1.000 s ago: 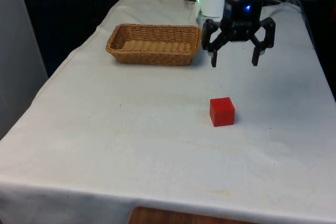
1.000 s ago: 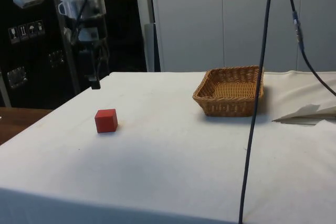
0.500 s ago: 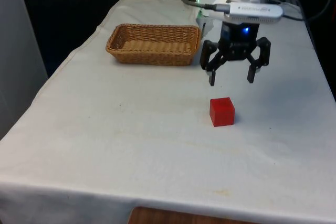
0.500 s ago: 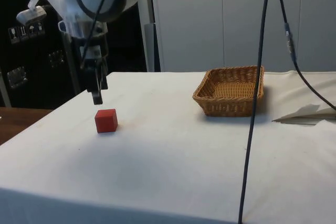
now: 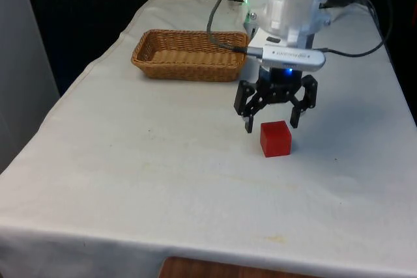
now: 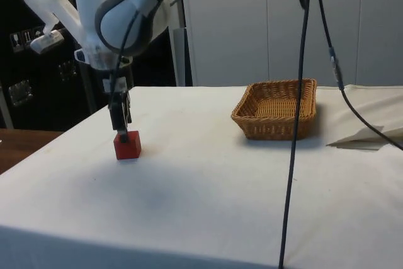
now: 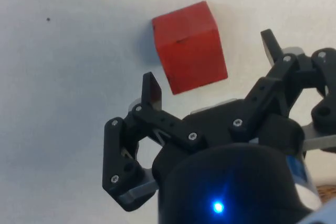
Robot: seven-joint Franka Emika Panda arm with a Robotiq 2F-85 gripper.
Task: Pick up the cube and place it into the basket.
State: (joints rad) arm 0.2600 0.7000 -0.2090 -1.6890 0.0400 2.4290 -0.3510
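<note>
Your end effector (image 5: 271, 123) hangs low over the desk (image 5: 163, 161), and its two fingers are spread wide apart, holding nothing. In the front view you can see the red cube (image 5: 275, 139) sitting on the white cloth, just in front of the fingers and between them. One finger (image 5: 248, 122) points down on the front view's left of the cube, and the other finger is on the front view's right. The fingertips are near the level of the cube's top.

From the side, your end effector (image 6: 121, 124) is right above the cube (image 6: 127, 145), with a fingertip close to the cube's top edge. You cannot tell from this view if it touches.

From the wrist, the cube (image 7: 189, 45) sits flat on the cloth, a bit turned, with the end effector (image 7: 210, 69) around it. One finger (image 7: 152, 90) is just beside a low corner of the cube, and the other is a bit apart from its other side.

The basket (image 5: 190, 53) sits on the desk well apart from the cube, toward the front view's left and farther back. In the side view the basket (image 6: 276, 109) is far off from the cube too. The basket holds nothing you can see.
</note>
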